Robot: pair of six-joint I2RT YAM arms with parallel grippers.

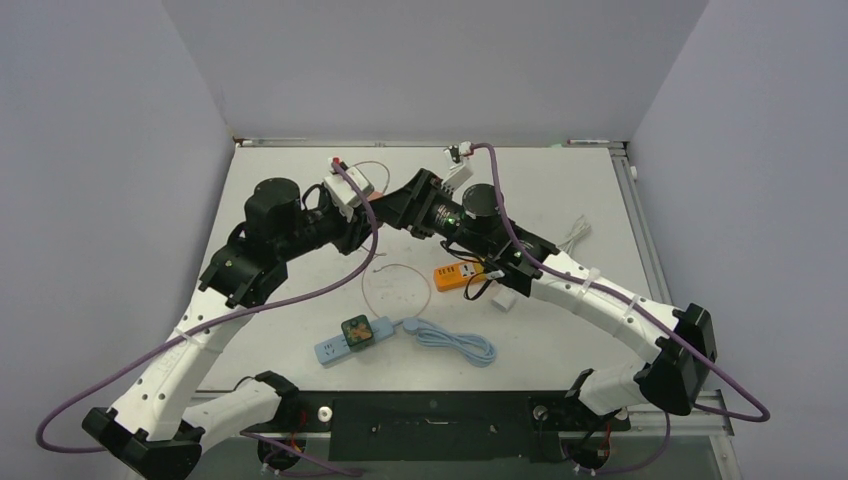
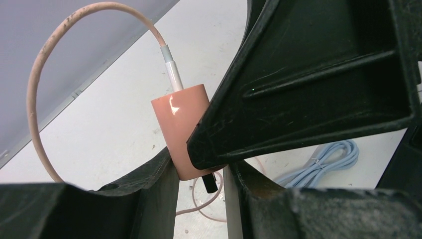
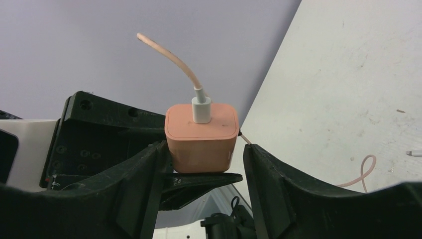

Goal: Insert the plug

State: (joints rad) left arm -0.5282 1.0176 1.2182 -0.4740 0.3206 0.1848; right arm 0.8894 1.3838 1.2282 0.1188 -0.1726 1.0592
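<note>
Mid-frame, the left gripper (image 2: 197, 163) pinched the plug (image 2: 179, 127). The right gripper (image 3: 204, 147) straddled it narrowly; it hadn't clamped yet.

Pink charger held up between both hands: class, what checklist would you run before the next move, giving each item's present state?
1. Grip of the left hand on the pink charger: ok, the body sits clamped between its fingers.
2. Closure of the right hand on it: not ok, a gap shows beside one finger.
3. The prongs clear of fingers: cannot tell, only a dark tip shows.
4. The pink cable unsnagged: ok, it loops free.
5. Free socket on the blue power strip: cannot tell; a green block sits on it.
</note>
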